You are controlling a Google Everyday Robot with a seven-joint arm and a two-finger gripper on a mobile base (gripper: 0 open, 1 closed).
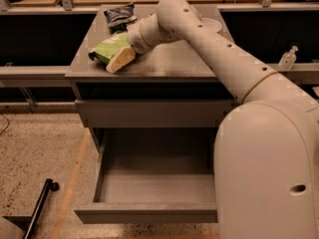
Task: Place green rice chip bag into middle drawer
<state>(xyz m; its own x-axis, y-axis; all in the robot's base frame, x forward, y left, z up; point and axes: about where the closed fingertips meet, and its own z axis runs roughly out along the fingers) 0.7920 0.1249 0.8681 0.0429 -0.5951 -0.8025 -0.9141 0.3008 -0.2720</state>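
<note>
The green rice chip bag [105, 47] lies flat on the grey cabinet top [164, 66], towards its left side. My gripper [119, 59] is down at the bag's near right edge, touching or overlapping it, with the arm reaching in from the right. The middle drawer [149, 188] is pulled out wide below, and its grey tray holds nothing. The bag's right part is hidden behind my wrist.
A dark blue bag [119, 15] lies at the back left of the cabinet top. A white bowl [213, 25] shows partly behind my arm at the back right. A closed drawer front [154, 113] sits above the open drawer. My base [269, 173] fills the right foreground.
</note>
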